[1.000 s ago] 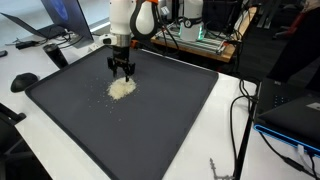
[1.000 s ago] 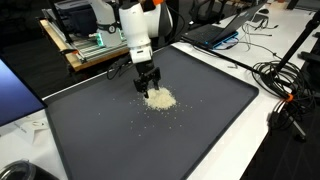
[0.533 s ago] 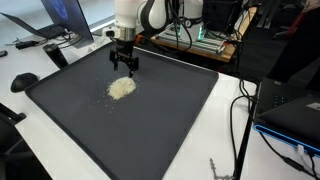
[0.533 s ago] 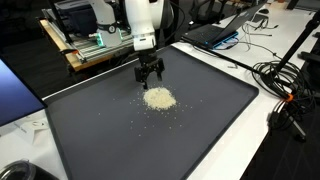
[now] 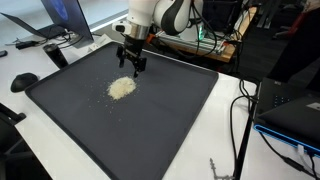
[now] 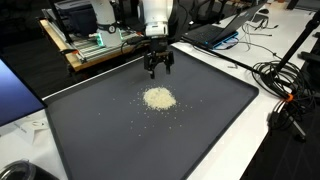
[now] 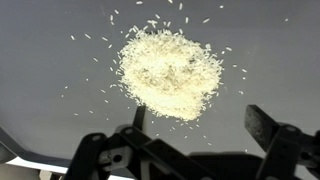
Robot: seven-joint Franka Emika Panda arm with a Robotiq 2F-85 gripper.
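A small pile of pale rice-like grains (image 5: pixel 121 88) lies on a large dark grey mat (image 5: pixel 160 120). It shows in both exterior views (image 6: pixel 158 98) and fills the upper middle of the wrist view (image 7: pixel 170 74), with loose grains scattered round it. My gripper (image 5: pixel 131 66) hangs above the mat, beyond the pile toward the mat's far edge, also seen in an exterior view (image 6: pixel 157 70). Its fingers (image 7: pixel 200 125) are spread apart and hold nothing. It does not touch the grains.
The mat lies on a white table (image 5: pixel 235 110). Cables (image 5: pixel 240 130) and a dark laptop-like device (image 5: pixel 290 115) lie at one side. A wooden rack with electronics (image 6: pixel 95 45) stands behind the arm. A monitor (image 5: pixel 75 15) stands at the back.
My gripper has risen from just over the pile and moved back toward the mat's far edge. The pile lies unchanged.
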